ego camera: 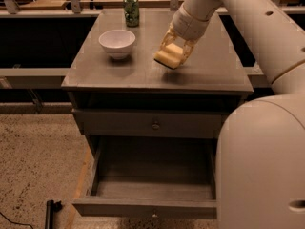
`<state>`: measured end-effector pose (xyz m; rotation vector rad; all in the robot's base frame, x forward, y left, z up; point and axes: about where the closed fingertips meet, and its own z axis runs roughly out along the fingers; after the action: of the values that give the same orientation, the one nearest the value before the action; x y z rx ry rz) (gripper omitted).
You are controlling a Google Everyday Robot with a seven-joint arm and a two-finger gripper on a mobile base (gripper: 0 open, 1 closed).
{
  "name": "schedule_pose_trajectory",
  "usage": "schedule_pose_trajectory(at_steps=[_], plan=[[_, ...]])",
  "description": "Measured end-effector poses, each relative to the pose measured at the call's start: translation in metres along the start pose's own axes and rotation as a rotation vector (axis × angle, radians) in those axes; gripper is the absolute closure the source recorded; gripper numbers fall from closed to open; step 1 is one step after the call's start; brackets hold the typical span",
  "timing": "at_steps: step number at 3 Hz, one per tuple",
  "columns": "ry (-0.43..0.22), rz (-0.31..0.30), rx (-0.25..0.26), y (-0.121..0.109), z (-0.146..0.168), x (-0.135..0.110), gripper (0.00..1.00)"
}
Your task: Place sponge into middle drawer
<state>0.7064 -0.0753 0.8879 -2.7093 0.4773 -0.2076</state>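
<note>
The pale-yellow sponge (169,57) hangs tilted in my gripper (175,46), lifted a little above the grey cabinet top (143,73), right of centre. The gripper's fingers are closed on the sponge from above. The middle drawer (152,175) is pulled open below, and its grey inside looks bare. Its plain front board (143,208) is nearest to me. The upper drawer front with a round knob (155,125) is closed.
A white bowl (117,43) stands on the left of the top. A green can (131,9) stands at the back edge. My large white arm (262,128) fills the right side. A dark object (49,213) lies on the speckled floor at lower left.
</note>
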Motion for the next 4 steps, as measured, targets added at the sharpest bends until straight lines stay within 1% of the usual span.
schedule_pose_trajectory(at_steps=[1, 2, 3, 4], plan=[[0.004, 0.000, 0.004, -0.001, 0.000, 0.001, 1.00], [-0.034, 0.030, 0.019, -0.001, -0.002, -0.017, 1.00], [-0.099, 0.110, 0.056, 0.001, -0.003, -0.050, 1.00], [-0.164, 0.230, 0.104, 0.005, -0.004, -0.094, 1.00]])
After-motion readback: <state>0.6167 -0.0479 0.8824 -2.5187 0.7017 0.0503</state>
